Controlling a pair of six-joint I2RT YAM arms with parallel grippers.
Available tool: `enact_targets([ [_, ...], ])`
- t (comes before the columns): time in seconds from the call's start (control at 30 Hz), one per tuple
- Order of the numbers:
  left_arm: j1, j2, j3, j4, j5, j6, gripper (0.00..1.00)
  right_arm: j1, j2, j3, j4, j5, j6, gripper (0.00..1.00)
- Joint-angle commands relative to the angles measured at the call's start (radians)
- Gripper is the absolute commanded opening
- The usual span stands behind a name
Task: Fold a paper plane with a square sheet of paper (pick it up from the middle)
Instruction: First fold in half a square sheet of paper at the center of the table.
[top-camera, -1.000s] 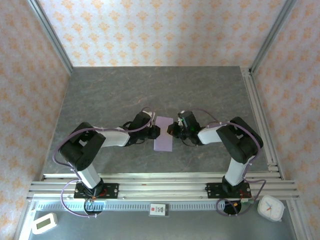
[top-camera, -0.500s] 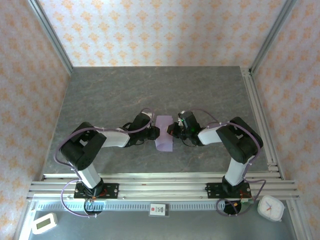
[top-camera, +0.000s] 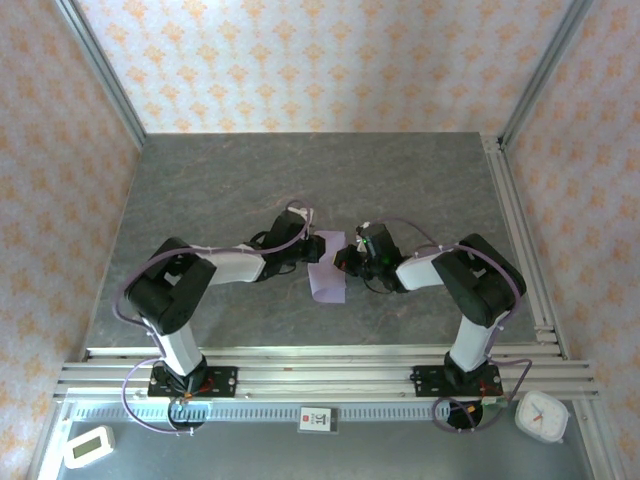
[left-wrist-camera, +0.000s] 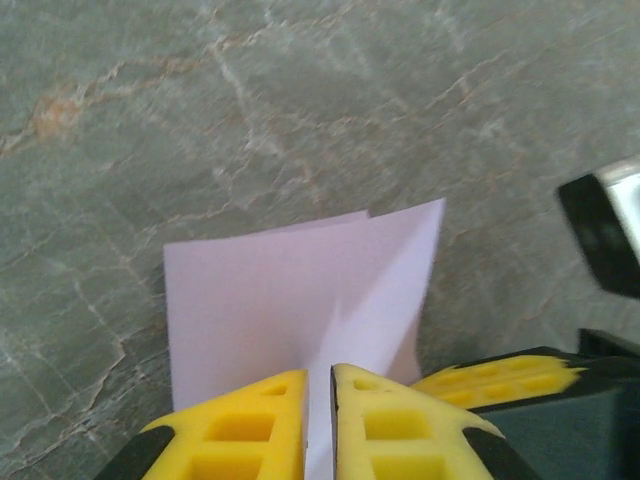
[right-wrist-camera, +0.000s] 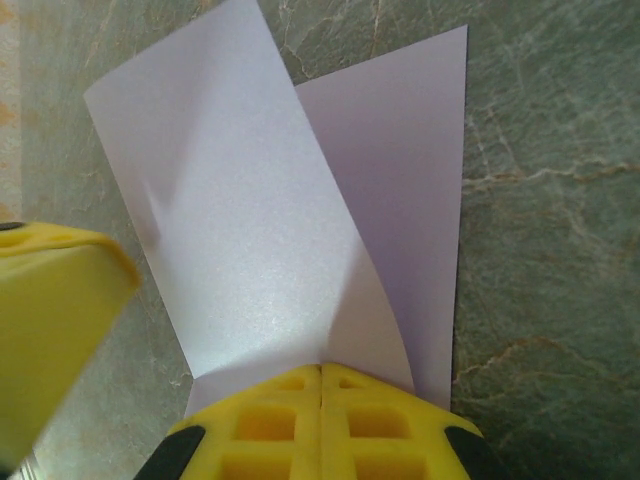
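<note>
The square sheet of paper (top-camera: 328, 281) is pale lilac and lies folded over on the grey tabletop between my two grippers. In the right wrist view its upper flap (right-wrist-camera: 240, 220) curls up off the lower layer. My left gripper (top-camera: 313, 250) is at the sheet's far-left part; its yellow jaws (left-wrist-camera: 320, 385) stand nearly together with the lilac paper (left-wrist-camera: 290, 290) running between them. My right gripper (top-camera: 345, 262) is at the sheet's right edge, jaws (right-wrist-camera: 321, 372) pressed tight where the flap's crease meets them. No finished paper plane shape shows.
The marbled grey tabletop (top-camera: 250, 180) stretches out behind the arms. Aluminium rails run along the near edge (top-camera: 320, 360) and the right side (top-camera: 520, 230). A white timer (top-camera: 88, 446) and a small clock (top-camera: 541, 416) sit beyond the rails. Patterned walls enclose three sides.
My left gripper has swung toward the far side, onto the sheet's far-left part, and its jaws have narrowed on the paper. The flap has lifted. The right gripper has stayed put.
</note>
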Motion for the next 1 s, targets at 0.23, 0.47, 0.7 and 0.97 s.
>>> enact_targets([
  [0.23,0.018,0.072,-0.052,0.114,-0.052,-0.017,0.13,0.003,0.056,-0.037,-0.066,0.050,-0.011,0.00],
  [0.47,0.020,0.057,-0.053,0.114,-0.035,-0.025,0.12,0.003,0.060,-0.042,-0.063,0.049,-0.013,0.00],
  [0.7,0.042,0.007,0.010,0.087,-0.004,-0.025,0.15,0.003,0.061,-0.045,-0.064,0.053,-0.013,0.00],
  [0.97,0.073,0.053,0.050,0.097,0.028,-0.020,0.15,0.003,0.062,-0.050,-0.062,0.054,-0.012,0.00],
])
